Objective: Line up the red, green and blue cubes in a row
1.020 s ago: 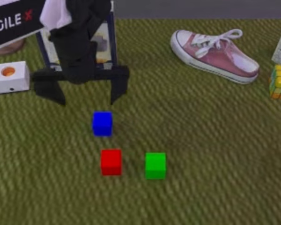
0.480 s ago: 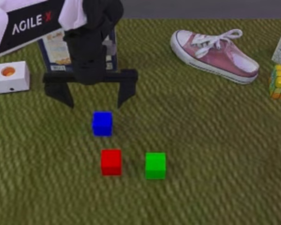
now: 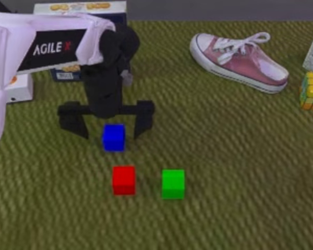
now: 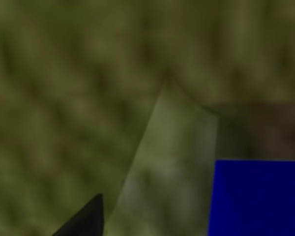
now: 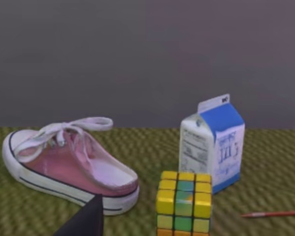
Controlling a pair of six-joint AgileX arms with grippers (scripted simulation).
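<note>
Left gripper (image 3: 112,124) is at left of centre in the top view, poised over the blue cube (image 3: 113,137). Fingers are spread wide apart, one dark tip on either side of the cube along the frame's left-right line, neither touching it as far as can be seen. The cube sits just below the line joining the two tips, roughly midway between them. The left wrist view shows the cube's top face (image 4: 258,196) close under the camera at lower right, with one fingertip at the bottom edge.

Red cube (image 3: 123,180) lies below the blue one, slightly to its right. Green cube (image 3: 173,184) lies to the right of red, level with it and a short gap apart. Red and green already form a horizontal pair; blue stands off that line, above it.

All three cubes sit square to the frame edges. Being cubes, they have no long axis; the fingers' closing line crosses the blue cube's left and right faces squarely.

Judgement: the coming move is a short drop and a close on the blue cube, which the left arm alone is placed to reach.

Right gripper does not appear in the top view; its wrist camera faces the shoe (image 5: 69,164) and the puzzle cube (image 5: 183,204) at the right of the surface (image 3: 240,156). State of its fingers: cannot tell.
</note>
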